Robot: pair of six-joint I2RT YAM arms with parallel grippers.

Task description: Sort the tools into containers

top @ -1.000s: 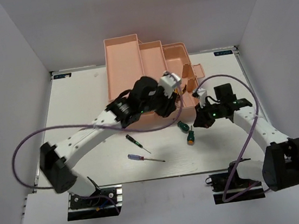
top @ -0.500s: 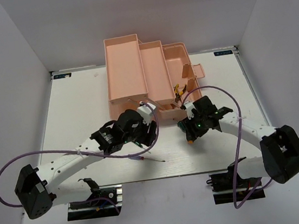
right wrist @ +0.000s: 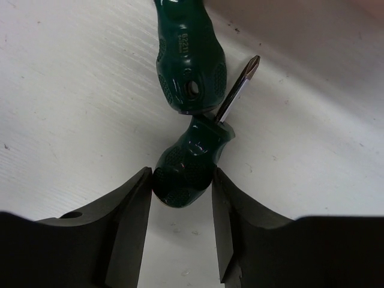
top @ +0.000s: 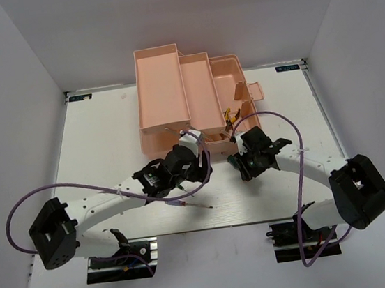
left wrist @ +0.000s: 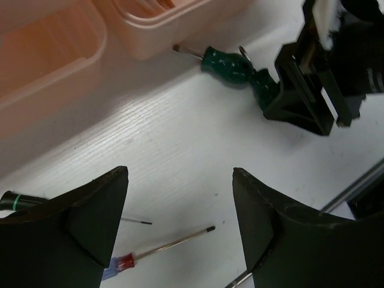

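Stubby green-handled screwdriver (right wrist: pixel 186 165) flat on the tabletop (right wrist: pixel 72 108), butt of its handle lodged between the right fingers (right wrist: pixel 129 228), one finger close against each side. Fingers parted only as wide as that handle; cannot tell whether clamped on it or merely beside it. Shaft running out toward 1 o'clock in the right wrist view, tip clear of the fingers. Second green screwdriver (right wrist: pixel 189 60) at 12 o'clock from the first, handle end against the first one's neck, outside the fingers.

Left fingers (left wrist: pixel 78 228) spread wide, holding nothing, two screwdriver shafts on the tabletop showing in the gap. Blue-red screwdriver (left wrist: pixel 120 263) at 7 o'clock of that gap, shaft reaching toward 2 o'clock. Black-green screwdriver (left wrist: pixel 13 201) at 9 o'clock, handle beyond the finger on that side.

From above, right fingers just off the 5 o'clock corner of the salmon-pink toolbox (top: pixel 161 84). Yellow-black pliers (top: pixel 229 117) inside the toolbox toward its 4 o'clock side; which compartment cannot be told.
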